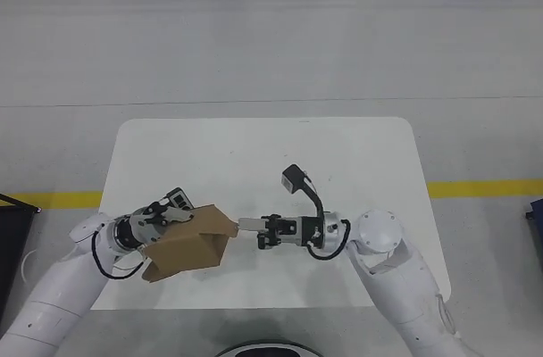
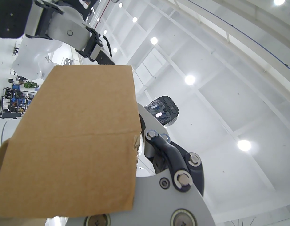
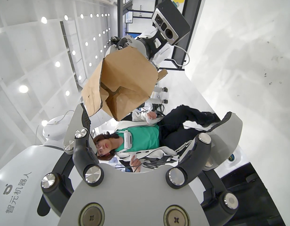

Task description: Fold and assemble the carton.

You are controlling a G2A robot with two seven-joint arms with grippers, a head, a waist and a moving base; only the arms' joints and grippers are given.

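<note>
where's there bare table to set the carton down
The whole far half of the table is bare, from its far edge to the arms, including both far corners. The near side is crowded: the left gripper holds the carton there, with the right gripper open at the carton's edge.

Brown carton (image 1: 189, 250) in left gripper (image 1: 171, 217)

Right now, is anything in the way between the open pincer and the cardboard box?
No, nothing visible is in the way. The right pincer is open right at the carton's open end, and the left pincer holds the carton.
</note>
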